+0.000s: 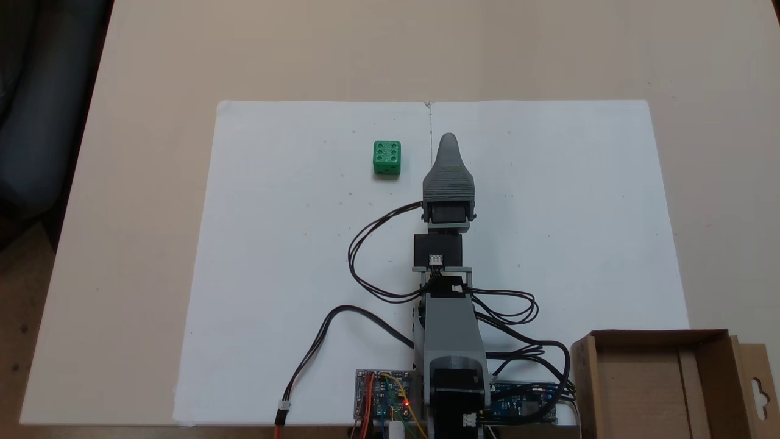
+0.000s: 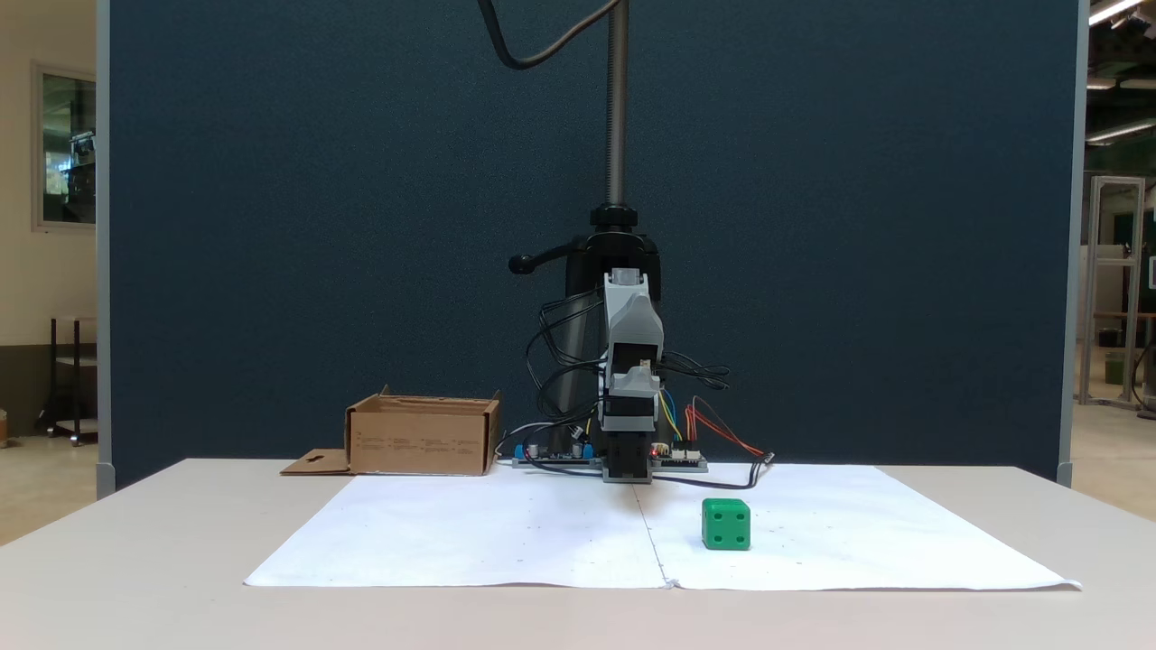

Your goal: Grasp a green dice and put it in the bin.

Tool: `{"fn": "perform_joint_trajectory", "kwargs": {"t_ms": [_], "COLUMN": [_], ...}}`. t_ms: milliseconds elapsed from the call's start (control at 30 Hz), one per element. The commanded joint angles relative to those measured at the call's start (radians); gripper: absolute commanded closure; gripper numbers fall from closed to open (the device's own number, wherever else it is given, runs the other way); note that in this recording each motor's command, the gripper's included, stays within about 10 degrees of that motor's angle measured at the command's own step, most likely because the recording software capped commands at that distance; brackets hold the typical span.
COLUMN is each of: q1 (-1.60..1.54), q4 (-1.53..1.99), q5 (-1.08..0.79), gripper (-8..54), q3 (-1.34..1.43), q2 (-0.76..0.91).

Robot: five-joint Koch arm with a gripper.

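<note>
A small bright green dice [image 1: 387, 157] sits on the white paper sheet [image 1: 292, 256], its six-pip face up. In a fixed view it is left of the gripper [image 1: 449, 141] and about one dice-width clear of the tip. In the front-facing fixed view the dice [image 2: 726, 524] lies to the right of, and nearer the camera than, the gripper [image 2: 629, 471], which is held level well above the paper. The grey upper jaw covers the lower one, so the jaws' state is hidden. The bin [image 1: 640, 390], a shallow brown cardboard box, stands beside the arm's base and holds nothing. It is also seen from the front [image 2: 423, 440].
Black cables [image 1: 365, 256] loop over the paper beside the arm. Circuit boards [image 1: 382, 396] sit at the arm's base. The bin's flap [image 1: 758, 390] with a hang-hole sticks out sideways. A dark camera stand [image 2: 617, 135] rises behind the arm.
</note>
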Motion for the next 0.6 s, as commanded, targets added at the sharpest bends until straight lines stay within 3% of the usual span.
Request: {"fn": "perform_joint_trajectory", "kwargs": {"t_ms": [0, 333, 567], "q1": [-0.011, -0.014, -0.023], "q4": [-0.023, 0.006, 0.249], "q5": [-0.049, -0.054, -0.051], "gripper": [0.2, 2.0, 2.5], "q3": [0.066, 0.051, -0.133], "q2": [0.109, 0.109, 0.109]}}
